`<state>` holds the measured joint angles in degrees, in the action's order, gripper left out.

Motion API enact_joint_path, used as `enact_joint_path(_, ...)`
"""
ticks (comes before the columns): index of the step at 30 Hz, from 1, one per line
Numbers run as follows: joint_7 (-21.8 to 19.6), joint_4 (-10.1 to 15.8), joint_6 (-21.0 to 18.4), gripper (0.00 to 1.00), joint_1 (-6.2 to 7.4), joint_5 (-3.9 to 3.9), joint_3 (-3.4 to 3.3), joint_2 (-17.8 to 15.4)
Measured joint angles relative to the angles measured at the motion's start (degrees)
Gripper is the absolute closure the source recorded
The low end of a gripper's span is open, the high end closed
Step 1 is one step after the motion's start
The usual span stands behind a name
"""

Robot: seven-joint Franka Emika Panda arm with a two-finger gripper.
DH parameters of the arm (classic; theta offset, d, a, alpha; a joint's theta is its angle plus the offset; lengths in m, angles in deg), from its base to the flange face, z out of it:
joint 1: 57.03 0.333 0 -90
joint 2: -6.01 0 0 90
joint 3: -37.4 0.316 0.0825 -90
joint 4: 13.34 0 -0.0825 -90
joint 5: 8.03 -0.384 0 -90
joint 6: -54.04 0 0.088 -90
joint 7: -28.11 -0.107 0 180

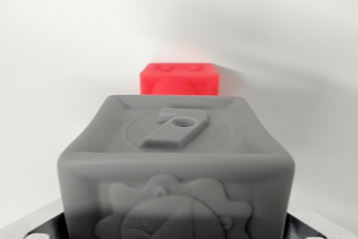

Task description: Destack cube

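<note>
Two cubes counted: one grey cube [176, 166] filling the lower centre of the frame, one red cube [178, 78] at centre above it. One raised numeral 7 [174, 128] on the grey top.

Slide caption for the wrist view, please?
Wrist view: grey cube embossed with a 7 fills the foreground, red cube behind it.
</note>
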<state>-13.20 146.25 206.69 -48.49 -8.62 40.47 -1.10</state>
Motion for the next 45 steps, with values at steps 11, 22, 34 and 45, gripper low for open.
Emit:
enact_joint_path(11,0.2,-0.5,-5.5,1.00,0.06,-0.24,0.00,-5.1)
enact_joint_path(22,-2.1,-2.8,-7.2,1.00,0.08,-0.34,0.12,-4.0)
enact_joint_path(34,-6.8,-6.0,-7.0,1.00,0.08,-0.33,0.42,-0.6)
enact_joint_path(45,-11.3,-9.0,-6.8,1.00,0.08,-0.17,0.62,2.6)
